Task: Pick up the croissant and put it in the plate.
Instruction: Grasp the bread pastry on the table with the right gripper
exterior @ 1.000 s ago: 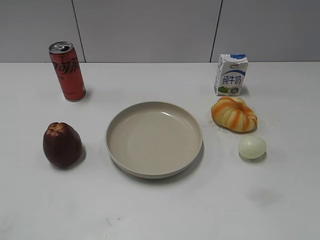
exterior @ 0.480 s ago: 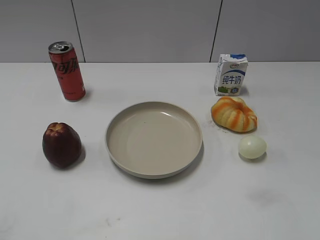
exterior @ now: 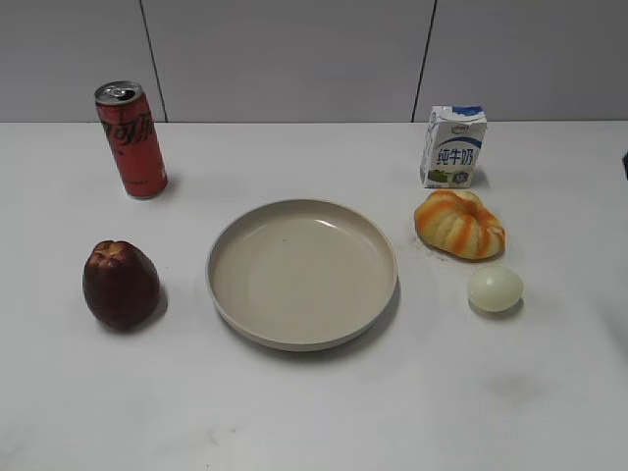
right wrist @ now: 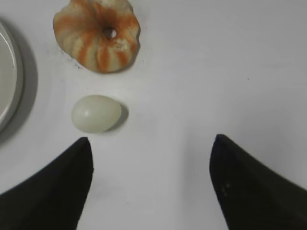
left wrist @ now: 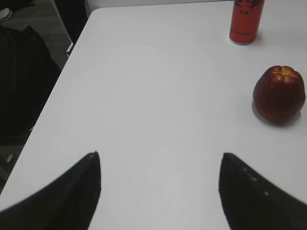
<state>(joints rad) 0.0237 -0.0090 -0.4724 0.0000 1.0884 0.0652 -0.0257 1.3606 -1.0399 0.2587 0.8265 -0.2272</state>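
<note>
At the right edge of the exterior view only a dark sliver of an arm shows; both grippers are otherwise out of that frame. Ahead of the right gripper [right wrist: 151,143], whose jaws are spread and empty, the ridged orange-and-cream croissant [right wrist: 97,34] lies beyond a pale egg-like ball [right wrist: 95,113], right of the round beige plate [exterior: 218,290]. Left gripper [left wrist: 160,163] jaws also spread over bare table.
</note>
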